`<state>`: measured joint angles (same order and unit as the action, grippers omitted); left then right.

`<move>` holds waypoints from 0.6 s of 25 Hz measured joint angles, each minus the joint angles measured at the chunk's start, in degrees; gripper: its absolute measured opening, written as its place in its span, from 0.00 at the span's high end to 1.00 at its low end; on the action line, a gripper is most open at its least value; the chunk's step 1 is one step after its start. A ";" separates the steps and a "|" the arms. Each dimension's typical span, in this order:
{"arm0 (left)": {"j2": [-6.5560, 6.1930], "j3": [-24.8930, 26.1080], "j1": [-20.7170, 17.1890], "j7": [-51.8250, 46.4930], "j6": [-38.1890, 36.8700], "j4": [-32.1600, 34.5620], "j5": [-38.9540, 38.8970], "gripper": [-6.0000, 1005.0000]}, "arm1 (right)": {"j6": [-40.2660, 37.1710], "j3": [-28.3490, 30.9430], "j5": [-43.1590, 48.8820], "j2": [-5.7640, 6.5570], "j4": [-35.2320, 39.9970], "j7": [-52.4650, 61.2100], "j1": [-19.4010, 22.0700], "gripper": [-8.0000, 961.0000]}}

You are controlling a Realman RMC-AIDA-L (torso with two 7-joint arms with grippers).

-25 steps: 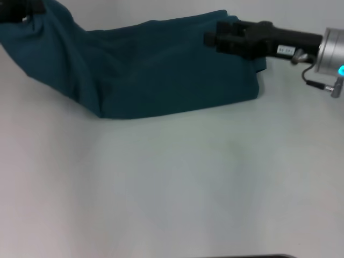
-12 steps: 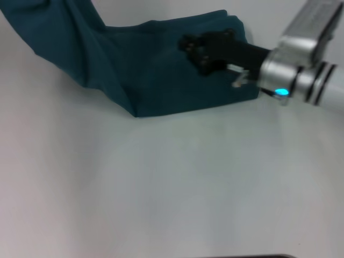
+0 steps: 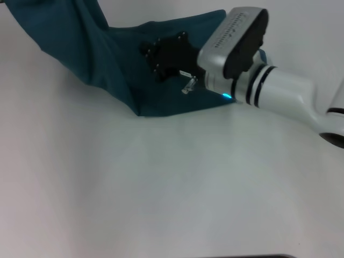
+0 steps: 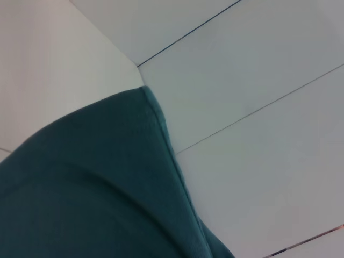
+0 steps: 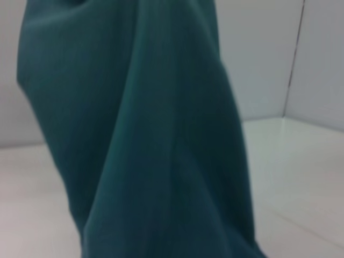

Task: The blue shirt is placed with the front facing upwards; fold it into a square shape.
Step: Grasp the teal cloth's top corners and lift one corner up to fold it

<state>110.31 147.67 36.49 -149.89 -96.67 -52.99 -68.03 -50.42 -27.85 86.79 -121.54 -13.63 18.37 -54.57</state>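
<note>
The dark teal-blue cotton shirt [image 3: 126, 59] lies at the far side of the plain white table [image 3: 161, 188], in the upper left and middle of the head view. Its right-hand part rests flat on the surface as a folded slab with a straight near edge ending in a pointed corner toward the middle of the table. Its left-hand part rises off the surface as a broad band of cloth that climbs toward the far left and runs out of the picture. No lettering or collar shows on the visible side.

The right gripper [image 3: 161, 54], black, sits over the flat part of the shirt, low on the fabric; its white and silver arm reaches in from the right. Whether its fingers are spread or closed on cloth, I cannot tell. In the right wrist view, a hanging sheet of the shirt [image 5: 140, 140] fills most of the frame, draped in long soft folds.

The left gripper is out of sight in every view. The left wrist view shows a hemmed edge of the shirt [image 4: 97, 183] close up, with pale wall panels [image 4: 258, 80] behind it.
</note>
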 joint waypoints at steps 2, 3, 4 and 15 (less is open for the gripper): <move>0.05 0.06 -0.05 0.15 -0.18 0.00 -0.41 0.98 | 3.30 1.40 2.45 0.00 -1.36 0.23 -1.74 0.98; 0.08 0.03 -0.07 0.28 -0.28 0.00 -0.65 0.98 | 4.64 2.10 3.73 0.01 -2.04 0.29 -2.53 0.98; 0.10 -0.09 -0.14 0.47 -0.44 0.00 -1.10 0.98 | 6.00 2.78 5.71 0.01 -2.83 0.30 -3.21 0.98; 0.29 -0.07 -0.35 0.70 -1.00 0.53 -1.59 0.98 | 8.48 20.16 25.02 1.07 -4.54 -1.25 -0.06 0.98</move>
<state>110.60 147.60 36.13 -149.20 -97.67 -52.46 -69.62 -41.95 -7.69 111.80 -120.48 -18.17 17.12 -54.63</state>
